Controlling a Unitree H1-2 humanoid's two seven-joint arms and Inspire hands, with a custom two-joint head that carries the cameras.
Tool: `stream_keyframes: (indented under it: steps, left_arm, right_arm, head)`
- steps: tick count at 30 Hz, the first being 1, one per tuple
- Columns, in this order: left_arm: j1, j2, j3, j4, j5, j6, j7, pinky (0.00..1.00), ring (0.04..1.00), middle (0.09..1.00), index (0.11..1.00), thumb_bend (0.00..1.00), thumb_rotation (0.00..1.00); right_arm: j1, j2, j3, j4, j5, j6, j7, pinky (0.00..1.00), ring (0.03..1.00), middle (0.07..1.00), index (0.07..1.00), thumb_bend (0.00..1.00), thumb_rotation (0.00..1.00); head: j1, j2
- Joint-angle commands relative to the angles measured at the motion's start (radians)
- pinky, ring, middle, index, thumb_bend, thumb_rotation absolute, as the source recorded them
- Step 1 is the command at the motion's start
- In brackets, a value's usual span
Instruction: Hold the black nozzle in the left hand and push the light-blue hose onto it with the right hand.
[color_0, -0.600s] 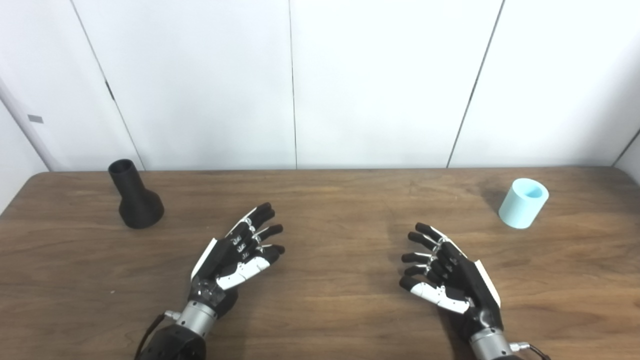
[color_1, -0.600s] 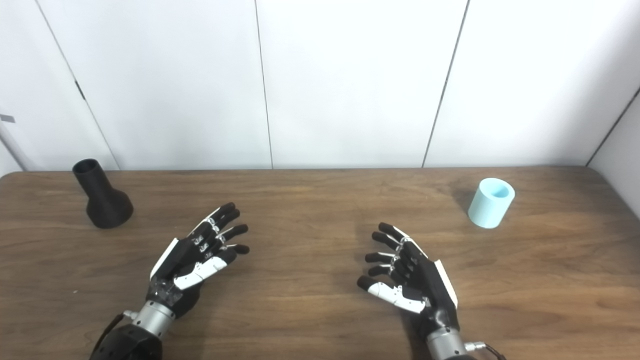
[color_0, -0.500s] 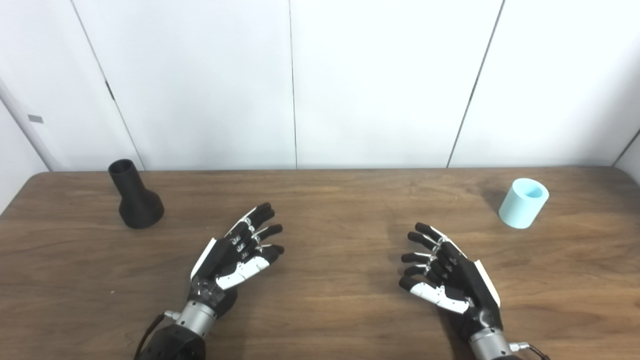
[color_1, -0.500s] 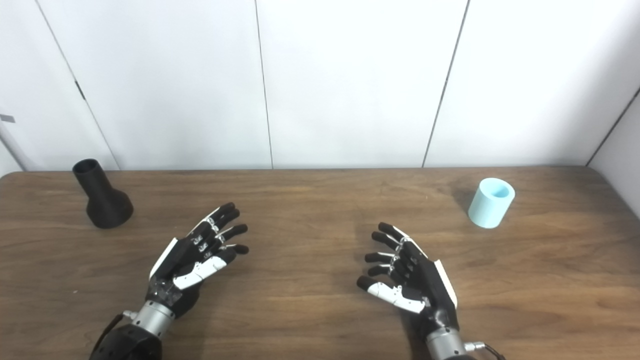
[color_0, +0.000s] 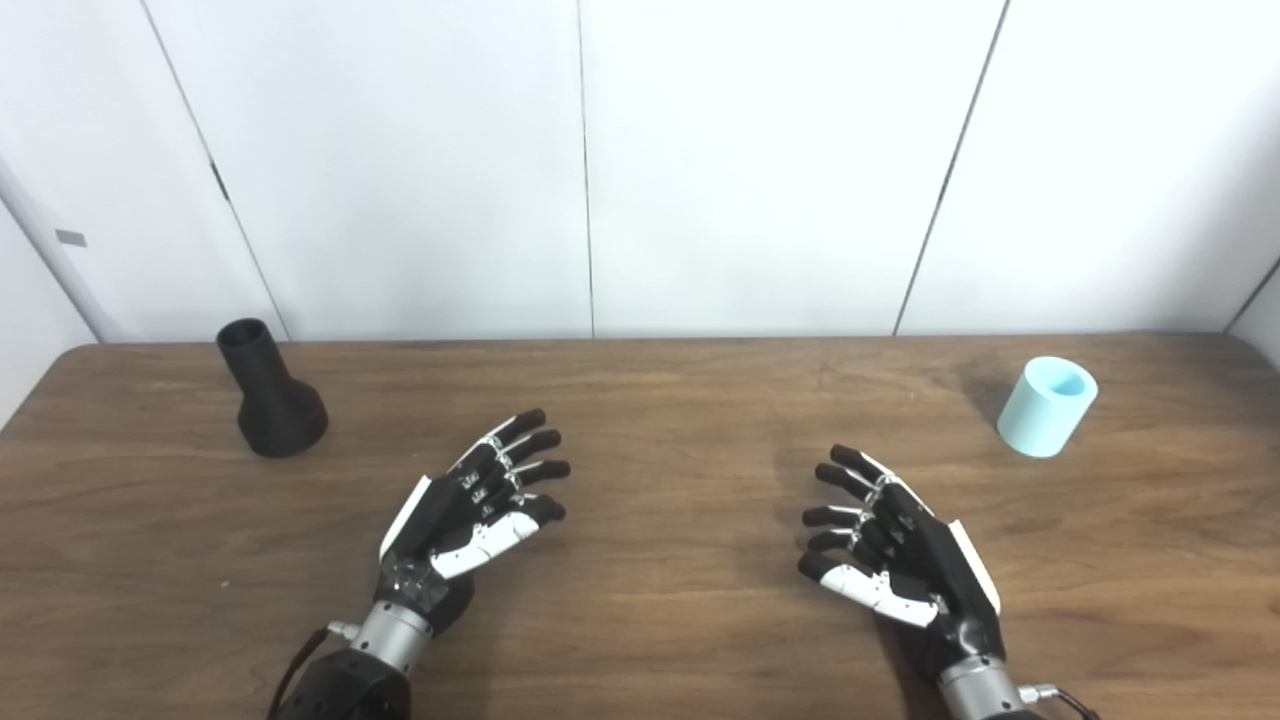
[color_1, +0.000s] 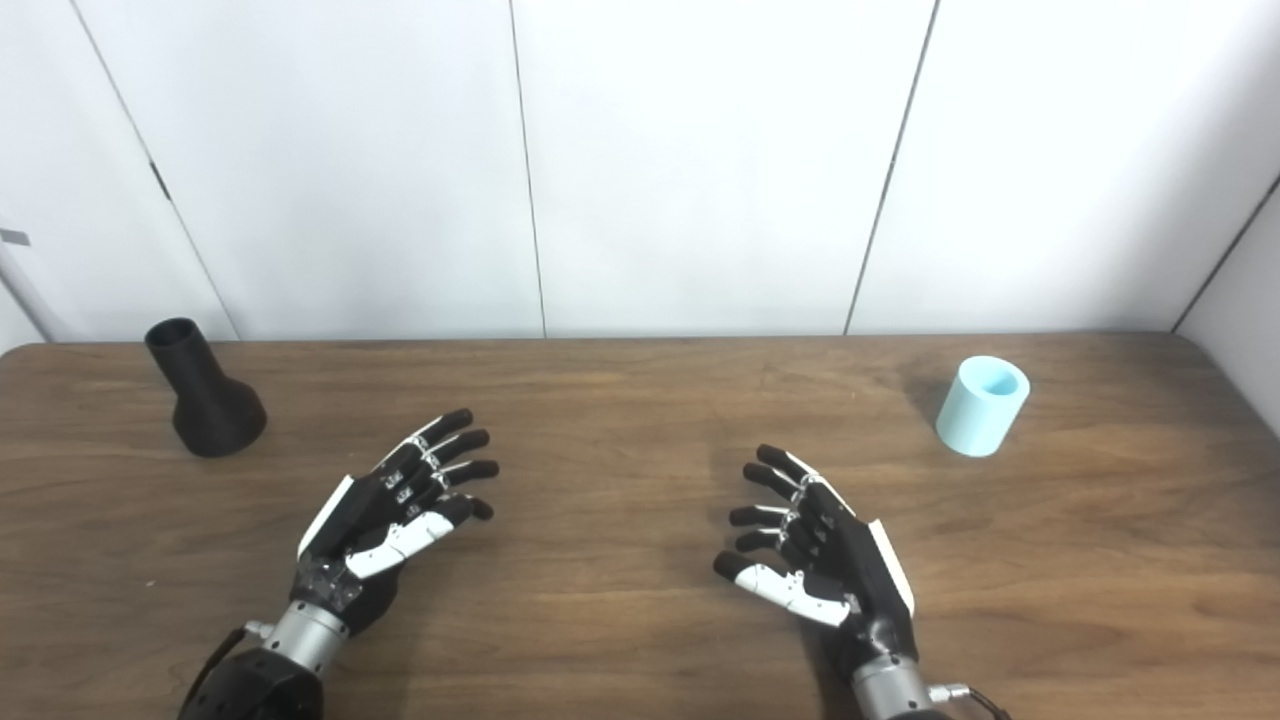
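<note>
- Two empty hands, fingers spread: left hand (color_0: 470, 505), right hand (color_0: 900, 555).
- Left should grasp the upright black nozzle (color_0: 268, 395) by its flared base.
- Right reaches for the light-blue hose (color_0: 1046, 406), far right on the worktop (color_0: 660, 400).

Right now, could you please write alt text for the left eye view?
Two robot hands, left and right, hover open and empty over a wooden table. A black nozzle stands far left; a light-blue hose piece stands far right, both untouched.
</note>
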Motion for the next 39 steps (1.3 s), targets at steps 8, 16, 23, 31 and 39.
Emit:
stream_keyframes:
  steps: [8,16,23,31,39]
  left_arm:
    - [0.012,-0.017,0.003,0.031,0.006,-0.036,0.013,0.46,0.584,0.636,0.675,0.66,0.01]
    - [-0.001,-0.062,-0.04,0.09,0.092,-0.117,0.052,0.46,0.592,0.652,0.676,0.75,0.13]
    - [-0.011,-0.086,-0.039,0.089,0.193,-0.153,0.149,0.58,0.672,0.718,0.709,0.74,0.14]
    - [-0.008,-0.092,0.052,-0.032,0.257,-0.128,0.315,0.71,0.805,0.814,0.825,0.75,0.23]
    - [-0.016,-0.026,0.165,-0.106,0.323,-0.081,0.451,0.64,0.771,0.821,0.831,0.71,0.22]
  right_arm:
    - [-0.024,-0.009,-0.006,-0.032,-0.017,-0.047,-0.007,0.54,0.614,0.787,0.803,0.75,0.11]
    - [-0.021,-0.054,-0.043,0.002,0.055,-0.074,0.037,0.54,0.649,0.835,0.862,0.68,0.05]
    - [-0.022,-0.045,-0.053,-0.074,0.07,0.07,0.001,0.54,0.637,0.818,0.848,0.64,0.0]
    - [-0.027,-0.037,-0.056,-0.119,0.067,0.141,-0.019,0.62,0.576,0.779,0.793,0.65,0.0]
    - [-0.034,-0.042,-0.058,-0.112,0.072,0.14,-0.013,0.55,0.559,0.76,0.771,0.67,0.02]
  head:
    - [0.088,-0.008]
    - [0.332,-0.065]
    - [0.386,-0.087]
    - [0.409,-0.09]
    - [0.419,-0.091]
